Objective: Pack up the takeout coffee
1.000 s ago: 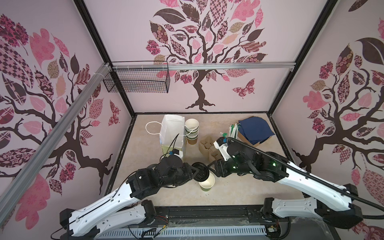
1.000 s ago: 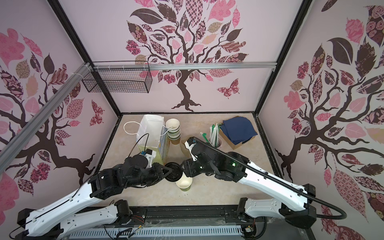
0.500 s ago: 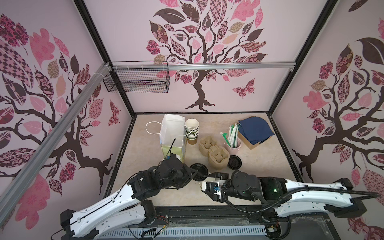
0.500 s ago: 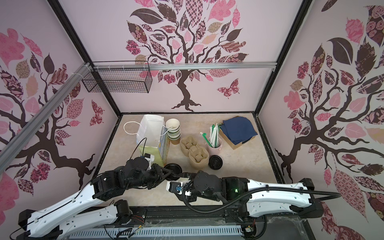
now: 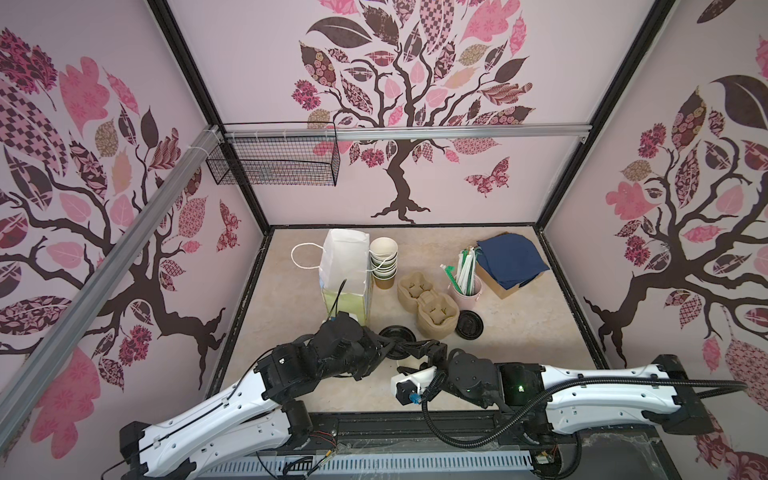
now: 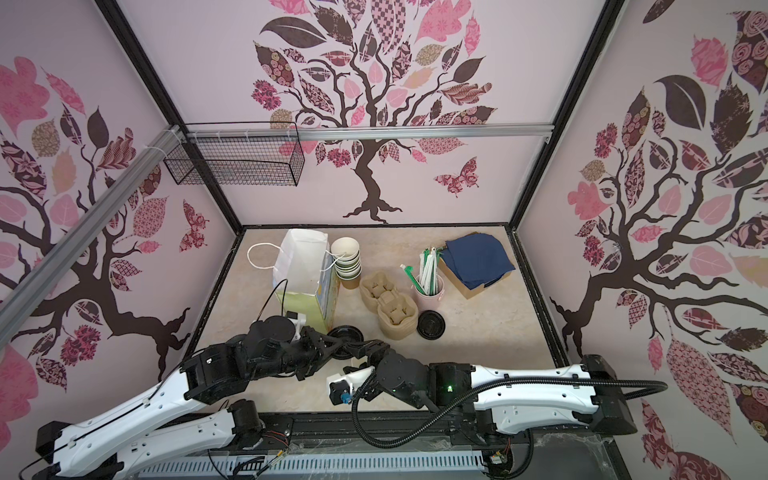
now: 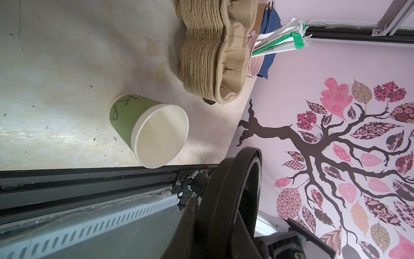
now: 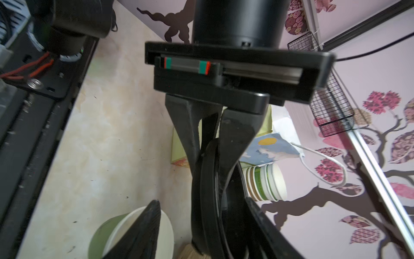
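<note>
Since the green cup (image 7: 147,132) stands uncapped near the desk's (image 7: 67,78) front edge, it looks light, thin-walled and easily crushed; grip its sides gently below the rim, while the left hand (image 6: 345,347) pinches a black lid (image 7: 233,201) and the right hand (image 8: 201,206) gapes astride it

I was working in a lab booth staged as a café counter: tree-printed wall panels (image 5: 415,104), black frame posts (image 5: 209,112), stacked cups (image 5: 383,262), carriers (image 5: 428,303), straws (image 5: 465,270).

Green cup (image 8: 96,240) is clipped by the right wrist view's edge and partly masked by a finger (image 8: 141,233); in both top views it is all but hidden beneath the arms.
</note>
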Robot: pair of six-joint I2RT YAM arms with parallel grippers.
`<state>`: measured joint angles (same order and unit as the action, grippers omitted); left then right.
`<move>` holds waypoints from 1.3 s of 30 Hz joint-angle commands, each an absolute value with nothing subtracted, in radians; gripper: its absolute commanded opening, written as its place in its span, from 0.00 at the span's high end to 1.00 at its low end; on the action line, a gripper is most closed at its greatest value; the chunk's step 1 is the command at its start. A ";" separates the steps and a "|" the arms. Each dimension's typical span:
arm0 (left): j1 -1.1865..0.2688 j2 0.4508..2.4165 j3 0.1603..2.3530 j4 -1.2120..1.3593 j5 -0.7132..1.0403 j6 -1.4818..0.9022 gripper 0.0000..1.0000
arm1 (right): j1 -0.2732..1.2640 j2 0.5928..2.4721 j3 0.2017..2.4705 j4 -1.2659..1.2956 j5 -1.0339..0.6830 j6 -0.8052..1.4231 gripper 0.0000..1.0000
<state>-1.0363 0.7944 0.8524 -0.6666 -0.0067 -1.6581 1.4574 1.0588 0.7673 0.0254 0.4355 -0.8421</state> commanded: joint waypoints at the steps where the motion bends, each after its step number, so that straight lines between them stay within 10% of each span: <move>1: -1.032 0.775 0.820 -0.640 -0.014 -1.686 0.83 | 1.459 1.086 0.777 0.140 0.523 -0.897 0.44; 32: -1.032 0.761 0.808 -0.624 -0.017 -1.733 0.77 | 1.459 1.124 0.756 0.161 0.595 -0.909 0.74; 39: -1.032 0.755 0.809 -0.601 -0.031 -1.748 0.64 | 1.459 1.101 0.755 0.164 0.575 -0.865 0.82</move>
